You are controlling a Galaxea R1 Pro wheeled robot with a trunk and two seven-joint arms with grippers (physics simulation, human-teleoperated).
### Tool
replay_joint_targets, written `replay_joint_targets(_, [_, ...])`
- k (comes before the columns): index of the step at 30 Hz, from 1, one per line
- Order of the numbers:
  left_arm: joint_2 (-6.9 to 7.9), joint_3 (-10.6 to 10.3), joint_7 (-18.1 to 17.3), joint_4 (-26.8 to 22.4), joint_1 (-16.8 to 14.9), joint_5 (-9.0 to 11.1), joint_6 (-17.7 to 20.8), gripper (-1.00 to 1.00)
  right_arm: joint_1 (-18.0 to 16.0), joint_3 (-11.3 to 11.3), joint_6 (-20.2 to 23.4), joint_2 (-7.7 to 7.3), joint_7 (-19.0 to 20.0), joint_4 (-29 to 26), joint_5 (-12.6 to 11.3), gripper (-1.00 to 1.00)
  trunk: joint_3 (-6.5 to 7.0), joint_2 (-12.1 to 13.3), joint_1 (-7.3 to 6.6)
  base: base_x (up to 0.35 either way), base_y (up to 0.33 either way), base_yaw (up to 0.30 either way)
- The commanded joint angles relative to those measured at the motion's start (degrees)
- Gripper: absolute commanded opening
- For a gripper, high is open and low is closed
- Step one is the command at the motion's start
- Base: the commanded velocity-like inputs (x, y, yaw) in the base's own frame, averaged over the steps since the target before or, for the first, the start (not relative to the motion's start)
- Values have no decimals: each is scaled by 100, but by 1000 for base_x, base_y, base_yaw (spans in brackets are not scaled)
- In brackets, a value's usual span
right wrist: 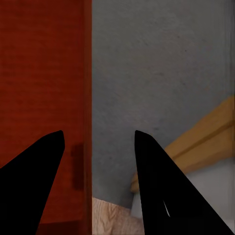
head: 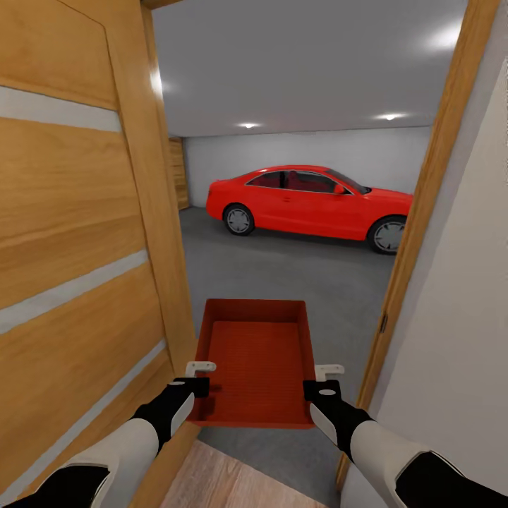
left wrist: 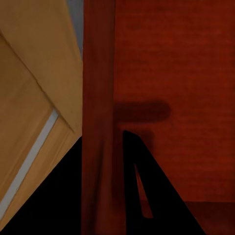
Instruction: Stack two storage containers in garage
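**Carrying a container through the garage doorway**

Gripping from both sides, the two arms hold one orange-red storage container (head: 255,367) level in front of the robot; the left gripper (head: 200,377) clamps the bin's left wall near its near corner, one finger inside and one outside, as the left wrist view shows with a dark finger (left wrist: 142,186) on the ribbed inner face and the wall (left wrist: 100,122) running between the fingers; the right gripper (head: 327,379) straddles the right wall the same way, its fingers (right wrist: 34,181) set apart with the thin wall (right wrist: 87,98) between them, so that the right gripper is open wider than the wall's thickness; the bin is open-topped and holds nothing; below its near edge lies a strip of light wood plank floor (head: 212,480); beneath and beyond the bin spreads the dark grey concrete floor (head: 296,275) of the garage; an open wooden plank door (head: 77,247) stands close on the left, a wooden door frame (head: 423,212) on the right; farther in, a red car (head: 310,204) is parked side-on before the pale back wall (head: 296,152).
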Motion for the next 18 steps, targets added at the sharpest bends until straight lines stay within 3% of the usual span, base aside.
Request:
replay_joint_targets(1, [2, 69, 51, -11, 1, -54, 42, -100, -9, -155, 27, 1, 228, -62, 7, -100, -11, -9, 4, 152, 144, -228])
replay_joint_targets(18, [2, 69, 51, -11, 1, -54, 42, -100, -9, -155, 27, 1, 228, -58, 7, -100, -11, -9, 4, 151, 141, -226])
